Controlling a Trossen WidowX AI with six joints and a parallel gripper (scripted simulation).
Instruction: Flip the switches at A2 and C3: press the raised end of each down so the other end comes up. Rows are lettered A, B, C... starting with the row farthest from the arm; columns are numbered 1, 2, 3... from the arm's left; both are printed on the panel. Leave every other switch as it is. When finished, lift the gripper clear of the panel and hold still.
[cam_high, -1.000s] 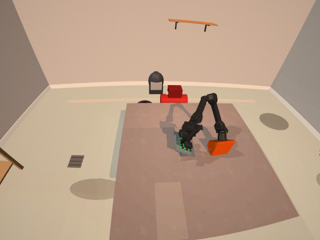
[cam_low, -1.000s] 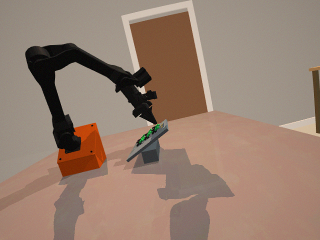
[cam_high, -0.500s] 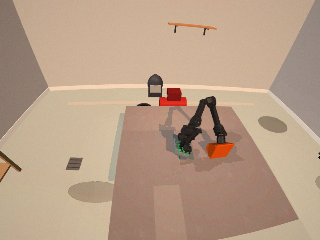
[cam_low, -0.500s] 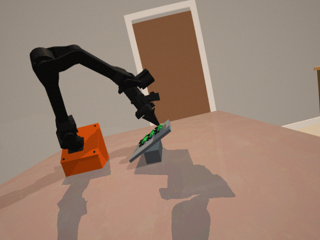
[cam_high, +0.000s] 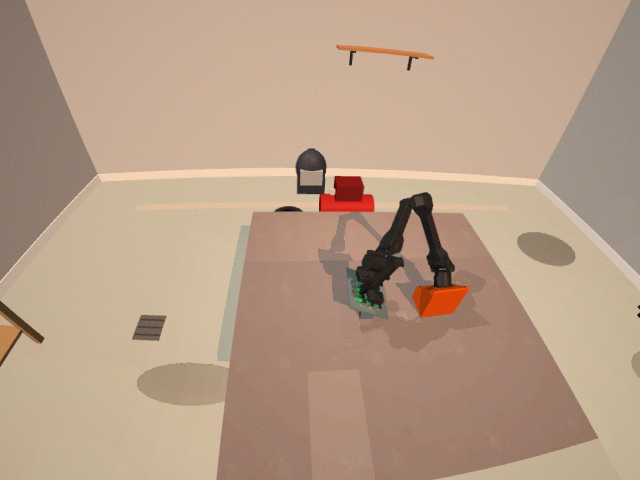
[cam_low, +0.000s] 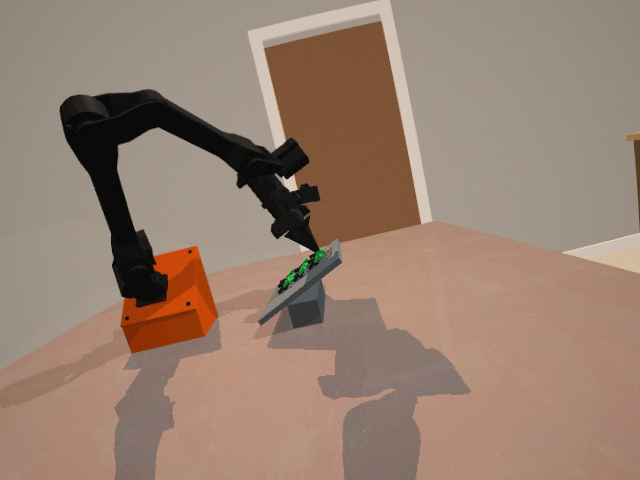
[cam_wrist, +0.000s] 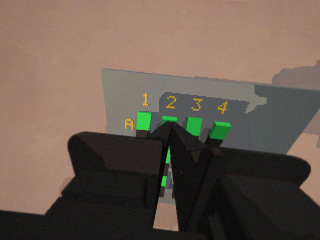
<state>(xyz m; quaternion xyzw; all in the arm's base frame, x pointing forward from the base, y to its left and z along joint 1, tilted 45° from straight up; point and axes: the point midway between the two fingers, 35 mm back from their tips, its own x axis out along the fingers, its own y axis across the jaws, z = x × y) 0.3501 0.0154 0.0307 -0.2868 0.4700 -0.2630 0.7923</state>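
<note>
The grey switch panel (cam_high: 382, 310) (cam_low: 334, 254) (cam_wrist: 120, 85) stands tilted on a block, its far edge high. My gripper (cam_high: 373, 303) (cam_low: 317, 250) (cam_wrist: 170, 126) is shut and empty, its tips at the A2 switch (cam_wrist: 169, 119). Only a thin strip of that switch's green end shows above the tips; whether they touch it I cannot tell. The switches A1 (cam_wrist: 144, 121), A3 (cam_wrist: 193, 126) and A4 (cam_wrist: 220, 130) show green ends toward the far edge. Rows B and C, with C3, are mostly hidden behind the fingers in the wrist view.
The arm's orange base (cam_high: 440, 302) (cam_low: 170, 289) stands on the table (cam_high: 439, 392) (cam_low: 516, 361) on the near side of the panel. A red object (cam_high: 347, 202) and a dark helmet-like object (cam_high: 310, 165) are beyond the table's edge in the top view.
</note>
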